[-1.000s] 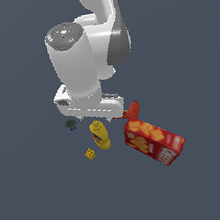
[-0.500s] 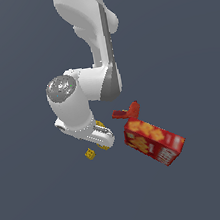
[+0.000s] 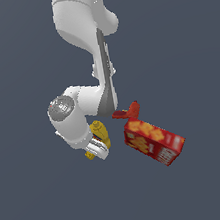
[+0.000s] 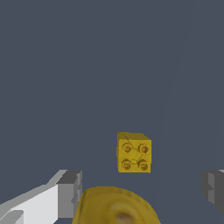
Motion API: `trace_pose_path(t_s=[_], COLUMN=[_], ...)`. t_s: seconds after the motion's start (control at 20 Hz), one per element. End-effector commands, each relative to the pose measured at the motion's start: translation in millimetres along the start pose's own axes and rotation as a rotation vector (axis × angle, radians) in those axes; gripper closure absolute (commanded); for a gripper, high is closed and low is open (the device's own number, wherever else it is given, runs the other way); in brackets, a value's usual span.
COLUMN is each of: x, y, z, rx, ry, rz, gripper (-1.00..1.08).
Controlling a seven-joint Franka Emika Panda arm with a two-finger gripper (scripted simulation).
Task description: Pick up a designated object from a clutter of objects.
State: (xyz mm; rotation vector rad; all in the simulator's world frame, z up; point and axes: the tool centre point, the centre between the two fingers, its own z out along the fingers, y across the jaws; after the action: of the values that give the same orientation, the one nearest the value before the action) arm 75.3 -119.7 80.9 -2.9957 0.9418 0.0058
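Here pincer [image 4: 141,192] open, straddling studded yellow cube [image 4: 134,152].

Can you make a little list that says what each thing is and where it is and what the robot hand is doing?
brick: tiny, yellow, four studs up, on the floor, untouched
gripper: open, over the brick, fingers apart on either side
mustard bottle: yellow, right beside the gripper, partly hidden by the arm
cracker box: red, lying tilted, on the exterior view's right of the bottle
clamp: red, just behind the cracker box
brick picked up: not yet
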Motion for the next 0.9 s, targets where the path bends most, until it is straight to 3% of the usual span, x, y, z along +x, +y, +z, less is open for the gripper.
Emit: trace_pose_path(t_s=[0.0,0.4,0.85], x=[2.6,2.4,2.4], y=[1.7,2.2,3.0], z=[6.3,14.0,54.6], rx=[0.000,-0.001,0.000], ry=[0.003,0.002,0.004], rz=[0.015,0.018,0.021], gripper=[-0.92,-0.92,-0.92])
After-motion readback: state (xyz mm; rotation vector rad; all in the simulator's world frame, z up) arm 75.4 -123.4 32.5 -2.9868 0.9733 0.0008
